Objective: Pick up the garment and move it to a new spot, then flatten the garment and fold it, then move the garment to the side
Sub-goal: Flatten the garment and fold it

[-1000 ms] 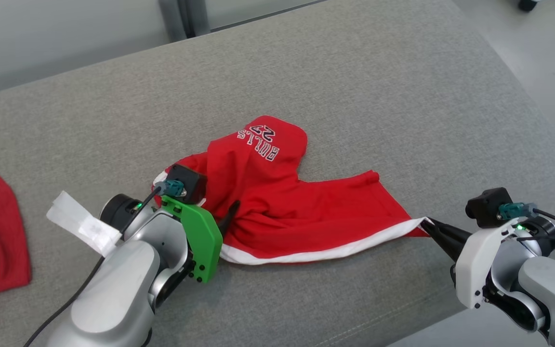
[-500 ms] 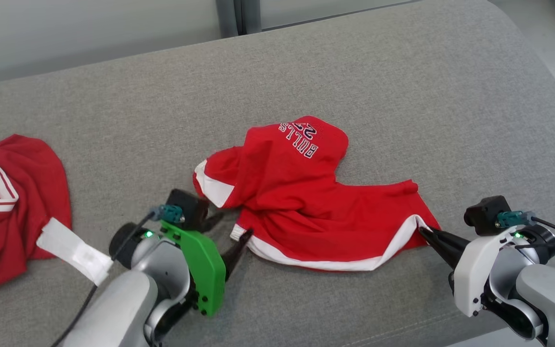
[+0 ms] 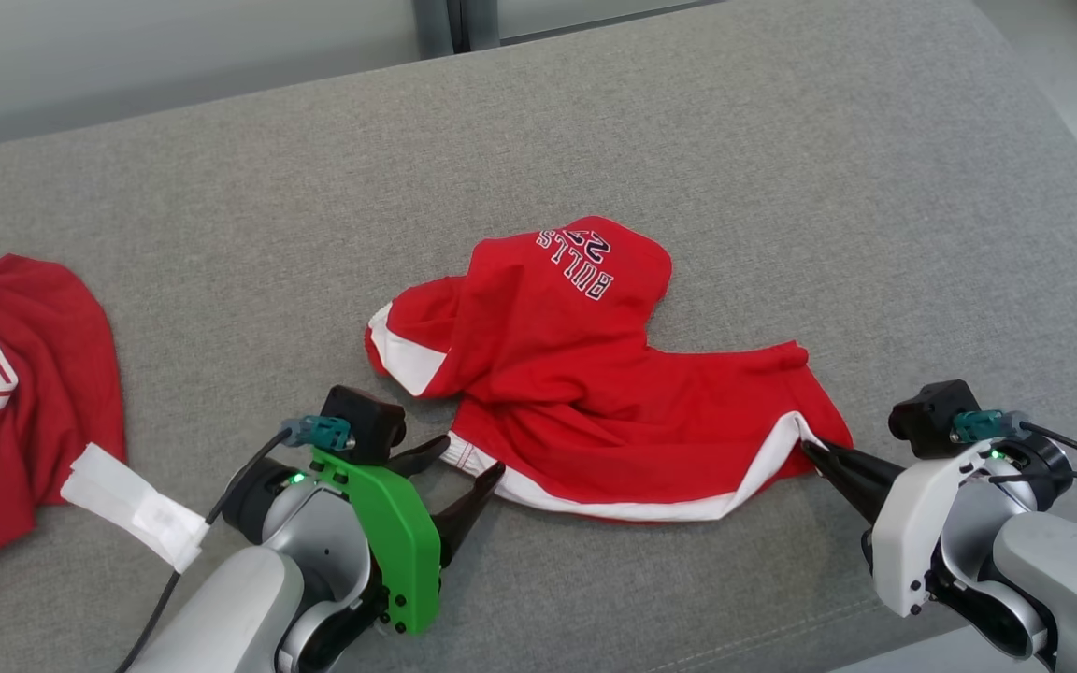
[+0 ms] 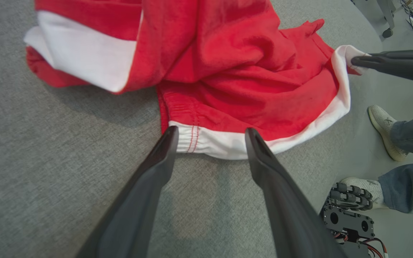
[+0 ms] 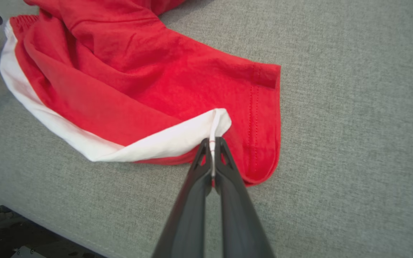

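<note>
The right claw [image 3: 805, 447] is pinched tight on the white-trimmed corner of the red garment [image 3: 585, 374], at the garment's right end in the lower right of the head view. In the right wrist view the two dark fingers [image 5: 224, 168] meet with a thin fold of white hem between their tips. The left claw [image 3: 473, 455] stands apart, holding nothing. Its tips sit at the garment's lower left edge, and in the left wrist view they flank a short stretch of the white band [image 4: 210, 143] with red stitching.

The garment lies crumpled at the centre of the grey fabric-covered desk [image 3: 688, 140]. One lobe is folded up toward the top of the head view and carries the white lettering "BULLS 27" [image 3: 576, 262], seen upside down. A broad white panel [image 3: 408, 360] shows at its left end, and a white band runs along its lower edge from claw to claw.

A second red garment [image 3: 24, 393] with white trim lies bunched at the left edge of the head view, well apart from the first. The left wrist carries a green plate [image 3: 389, 533], and a white tag [image 3: 132, 495] hangs from that forearm. At the right edge of the left wrist view, beyond the desk, a person's two pale shoes [image 4: 382, 125] and blue trouser legs [image 4: 411, 132] stand on the floor [image 4: 371, 89].
</note>
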`<state>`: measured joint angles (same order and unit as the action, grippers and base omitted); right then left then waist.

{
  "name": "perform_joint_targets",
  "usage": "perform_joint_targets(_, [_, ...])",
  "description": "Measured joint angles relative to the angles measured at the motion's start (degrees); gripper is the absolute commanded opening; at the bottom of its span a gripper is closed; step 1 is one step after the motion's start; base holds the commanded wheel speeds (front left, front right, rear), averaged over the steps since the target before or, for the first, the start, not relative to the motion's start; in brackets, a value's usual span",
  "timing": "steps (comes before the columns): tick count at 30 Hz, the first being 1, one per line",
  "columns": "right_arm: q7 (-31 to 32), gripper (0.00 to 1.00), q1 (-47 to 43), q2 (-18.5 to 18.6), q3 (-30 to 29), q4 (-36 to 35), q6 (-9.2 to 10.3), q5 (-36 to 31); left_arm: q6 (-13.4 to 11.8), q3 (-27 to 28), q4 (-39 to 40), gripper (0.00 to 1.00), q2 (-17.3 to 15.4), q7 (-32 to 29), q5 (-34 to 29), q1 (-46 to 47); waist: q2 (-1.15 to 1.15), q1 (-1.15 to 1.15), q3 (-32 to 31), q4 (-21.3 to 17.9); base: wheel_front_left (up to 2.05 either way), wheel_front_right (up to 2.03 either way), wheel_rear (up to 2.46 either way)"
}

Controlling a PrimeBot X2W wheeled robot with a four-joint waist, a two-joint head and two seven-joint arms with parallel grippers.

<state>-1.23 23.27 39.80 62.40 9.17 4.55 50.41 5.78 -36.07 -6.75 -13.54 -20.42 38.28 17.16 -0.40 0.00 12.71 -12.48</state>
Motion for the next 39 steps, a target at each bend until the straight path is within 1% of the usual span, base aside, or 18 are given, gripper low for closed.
perform_joint_targets(1, [0.0, 0.0, 0.0, 0.0, 0.0, 0.0, 0.0, 0.0, 0.0, 0.0, 0.2, 0.89, 0.0, -0.1, 0.0, -0.2, 0.0, 0.0, 0.0, -0.2, 0.0, 0.0, 0.0])
perform_joint_targets(3, [0.0, 0.0, 0.0, 0.1, -0.1, 0.0, 0.01, 0.0, 0.0, -0.4, 0.3, 0.91, 0.0, -0.3, 0.0, -0.5, 0.0, 0.0, 0.1, -0.4, 0.0, 0.0, 0.0])
perform_joint_targets(4, [0.0, 0.0, 0.0, 0.1, -0.1, 0.0, 0.02, 0.0, 0.0, -0.5, 0.4, 0.86, 0.0, -0.3, 0.0, -0.6, 0.0, 0.0, 0.1, -0.5, 0.0, 0.0, 0.0])
perform_joint_targets(5, [0.0, 0.0, 0.0, 0.1, -0.1, 0.0, 0.02, 0.0, 0.0, -0.5, 0.4, 0.84, -0.1, -0.6, 0.0, -0.7, 0.0, 0.0, 0.2, -0.5, 0.0, 0.0, 0.0])
perform_joint_targets(6, [0.0, 0.0, 0.0, 0.1, -0.1, 0.0, 0.02, 0.0, 0.0, -0.5, 0.4, 0.85, -0.1, -0.7, 0.0, -0.8, 0.0, 0.0, 0.2, -0.6, 0.0, 0.0, 0.0])
perform_joint_targets(8, [0.0, 0.0, 0.0, 0.0, -0.1, 0.0, 0.02, 0.0, 0.0, -0.4, 0.4, 0.92, -0.1, -0.7, 0.0, -0.8, 0.0, 0.0, 0.3, -0.8, 0.0, 0.0, 0.0])
perform_joint_targets(9, [0.0, 0.0, 0.0, 0.0, -0.1, 0.0, 0.02, 0.0, 0.0, -0.1, 0.4, 0.94, -0.1, -0.6, 0.0, -0.8, 0.0, 0.0, 0.3, -0.8, 0.0, 0.0, 0.0])
perform_joint_targets(13, [0.0, 0.0, 0.0, 0.0, -0.1, 0.0, 0.02, 0.0, -0.8, 1.4, 0.5, 0.95, -0.7, 0.0, -0.1, -0.8, 0.0, 0.0, 0.5, -1.1, 0.0, 0.0, 0.0])
perform_joint_targets(15, [0.0, 0.0, 0.0, -0.1, -0.1, 0.0, 0.02, 0.0, -1.0, 1.7, 0.5, 0.92, -1.1, 0.1, -0.2, -0.8, 0.0, 0.0, 0.6, -1.3, 0.0, 0.0, 0.0])
perform_joint_targets(17, [0.0, 0.0, 0.0, -0.1, -0.1, 0.0, 0.03, 0.0, -1.0, 1.8, 0.4, 0.87, -1.6, 0.1, -0.2, -0.8, 0.0, 0.0, 0.7, -1.4, 0.0, 0.0, 0.0])
perform_joint_targets(26, [0.0, 0.0, 0.0, -0.2, -0.2, 0.0, 0.03, 0.0, -1.0, 1.0, -0.1, 0.82, -1.0, 0.1, 0.0, -2.1, 0.0, 0.0, 0.8, -1.8, 0.0, 0.0, 0.0])
perform_joint_targets(28, [0.0, 0.0, 0.0, -0.3, -0.1, 0.0, 0.03, 0.0, -1.0, 1.0, -0.2, 0.78, -0.9, 0.1, 0.1, -2.1, 0.0, 0.0, 0.8, -1.9, 0.0, 0.0, 0.0])
perform_joint_targets(29, [0.0, 0.0, 0.0, -0.3, -0.1, 0.0, 0.03, 0.0, -1.0, 1.0, -0.2, 0.71, -0.8, 0.3, 0.1, -2.1, 0.0, 0.0, 0.8, -1.9, 0.0, 0.0, 0.0])
perform_joint_targets(34, [0.0, 0.0, 0.0, -0.3, -0.1, 0.0, 0.03, 0.0, -1.0, 0.9, -0.4, 0.58, -0.3, 0.4, 0.4, -2.2, 0.0, 0.0, 0.8, -2.2, 0.0, 0.0, 0.0])
perform_joint_targets(38, [0.0, 0.0, 0.0, -0.4, -0.1, 0.1, 0.03, 0.0, -1.0, 0.7, -0.7, 0.53, -0.3, 0.6, 0.4, -2.2, 0.0, 0.0, 0.8, -2.4, 0.0, 0.0, 0.0])
perform_joint_targets(39, [0.0, 0.0, 0.0, -0.4, -0.1, 0.1, 0.03, 0.0, -1.0, 0.7, -0.8, 0.5, -0.3, 0.6, 0.4, -2.2, 0.0, 0.0, 0.8, -2.5, 0.0, 0.0, 0.0])
